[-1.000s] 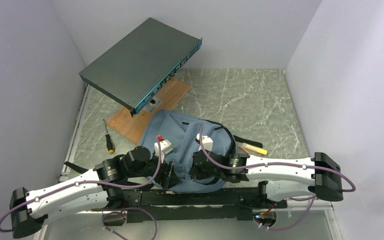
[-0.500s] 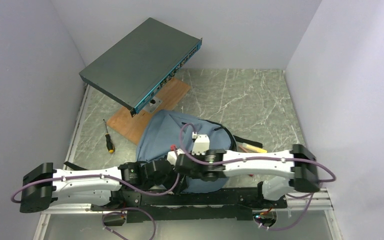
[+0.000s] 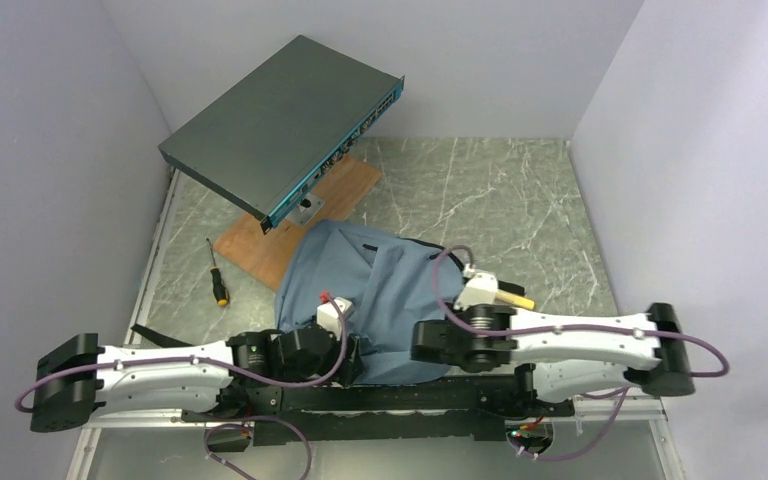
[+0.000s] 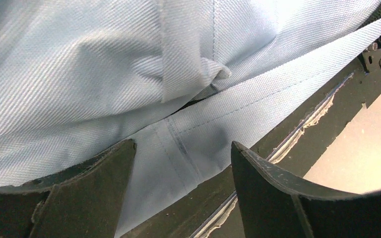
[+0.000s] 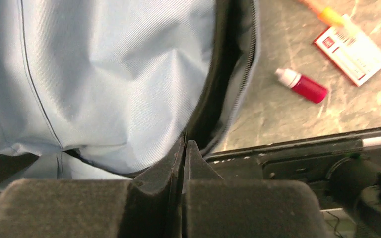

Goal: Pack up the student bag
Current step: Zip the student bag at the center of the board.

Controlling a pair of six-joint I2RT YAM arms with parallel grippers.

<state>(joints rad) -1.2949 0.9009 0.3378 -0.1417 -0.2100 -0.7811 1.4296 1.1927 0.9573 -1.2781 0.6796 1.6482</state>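
The blue-grey student bag (image 3: 380, 285) lies flat on the table in front of both arms. Its pale fabric (image 4: 104, 74) fills the left wrist view. My left gripper (image 4: 183, 145) is open at the bag's near hem, its two dark fingers (image 4: 104, 193) standing either side of a seamed flap. In the top view that gripper (image 3: 347, 358) sits at the bag's near edge. My right gripper (image 5: 185, 142) is shut, its tips right against the bag's black zipper rim (image 5: 228, 89); I cannot tell whether they pinch it. From above, the right gripper (image 3: 428, 343) is at the bag's near right corner.
A small red bottle (image 5: 305, 87), a red-and-white card (image 5: 352, 52) and a yellow marker (image 3: 510, 297) lie right of the bag. A screwdriver (image 3: 218, 275), a wooden board (image 3: 295, 225) and a dark grey metal box (image 3: 280, 125) are at the back left. The black base rail (image 3: 410, 395) runs along the near edge.
The right arm has swung back to the right, off the top of the bag, to its near right corner. The left arm has dropped low along the near edge, its jaws slightly narrower.
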